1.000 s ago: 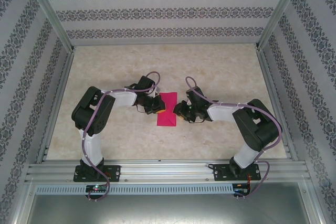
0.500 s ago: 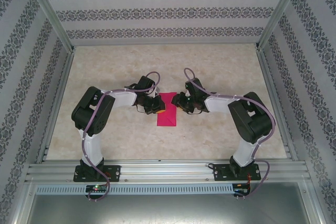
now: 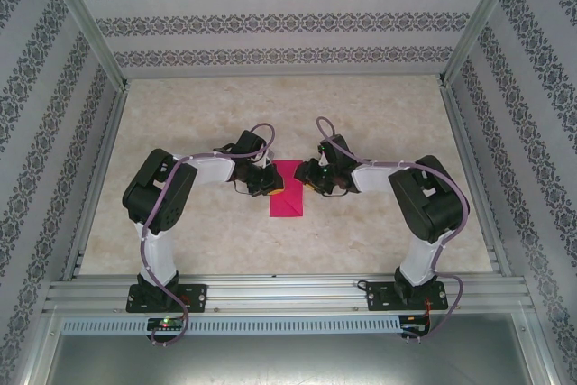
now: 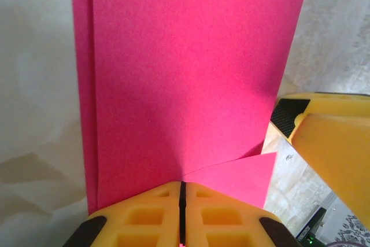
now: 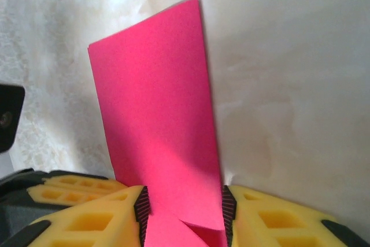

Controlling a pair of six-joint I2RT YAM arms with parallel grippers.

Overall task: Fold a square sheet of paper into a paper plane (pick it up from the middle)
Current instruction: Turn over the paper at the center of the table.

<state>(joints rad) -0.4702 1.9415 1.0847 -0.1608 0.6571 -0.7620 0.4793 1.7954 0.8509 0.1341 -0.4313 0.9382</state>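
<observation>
The square sheet of paper [image 3: 288, 196] is magenta-pink and lies folded into a narrow rectangle mid-table. My left gripper [image 3: 275, 183] is shut, its yellow tips [image 4: 181, 188] resting on the sheet [image 4: 185, 73] at its left edge. A small corner flap [image 4: 237, 176] stands up just beside those tips. From the right, my right gripper [image 3: 310, 179] is open, its pads straddling the far end of the sheet [image 5: 159, 102] with the raised flap [image 5: 202, 234] between them [image 5: 183, 212]. One right fingertip [image 4: 335, 154] sits close beside the left one. The paper plane is not finished yet.
The table [image 3: 388, 114] is pale and marbled, ringed by patterned walls [image 3: 288, 20] and an aluminium frame rail [image 3: 288, 293] along the near edge. Bare surface lies beyond and to both sides of the arms.
My right gripper has slid away from the near end of the sheet towards its far end and in over the paper, with its jaws wider. The left gripper and sheet stayed put.
</observation>
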